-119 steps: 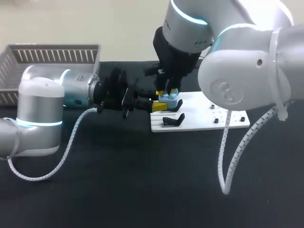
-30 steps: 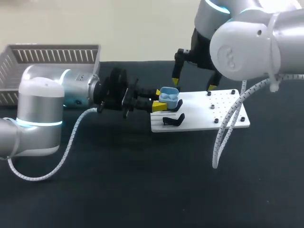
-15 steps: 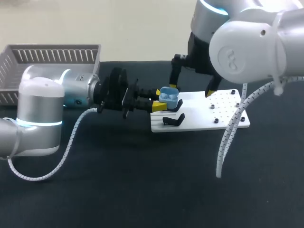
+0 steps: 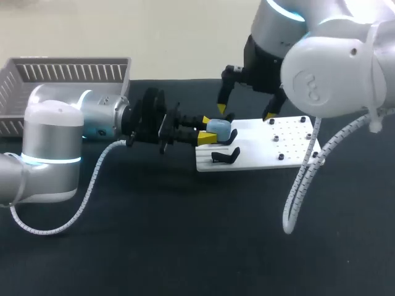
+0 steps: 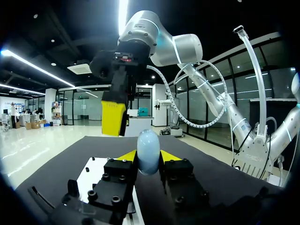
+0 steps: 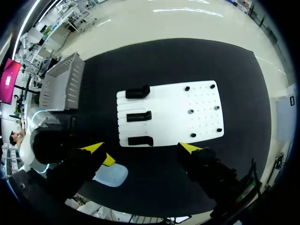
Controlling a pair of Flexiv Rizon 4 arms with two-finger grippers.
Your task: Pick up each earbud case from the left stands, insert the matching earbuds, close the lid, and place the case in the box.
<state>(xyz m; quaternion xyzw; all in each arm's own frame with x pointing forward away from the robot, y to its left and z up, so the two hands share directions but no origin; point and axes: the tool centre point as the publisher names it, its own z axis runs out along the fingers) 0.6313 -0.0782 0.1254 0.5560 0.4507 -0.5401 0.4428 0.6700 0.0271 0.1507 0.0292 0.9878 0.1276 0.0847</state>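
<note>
From where I stand, the left arm (image 4: pixel 92 120) lies low and nearly level across the table (image 4: pixel 154 234), reaching in from the left side toward the white board (image 4: pixel 265 151). The left gripper (image 4: pixel 204 129) has its two yellow tips pressed against opposite sides of the pale blue earbud case (image 4: pixel 218 127), so the narrow gap between them is filled by the case. The left wrist view shows the same: the case stands upright between the two fingers, with its rounded top rising above them. Its lid looks shut (I see no seam gaping). The case sits at the board's left end, just by the black stands (image 4: pixel 225 155); I cannot tell whether it rests on one or is held clear.

The right arm (image 4: pixel 333 68) comes in from the right and bends down over the far edge of the board, wrist pointing at the table. The right gripper (image 4: pixel 247 112) is spread wide and holds nothing, with one finger (image 4: pixel 223 109) just above and behind the case and not touching it. Its own camera looks straight down on the board, where three stands line the left end, with the case off to one side of its finger.

The slatted box (image 4: pixel 62 74) is at the far left corner, well apart from both grippers.
</note>
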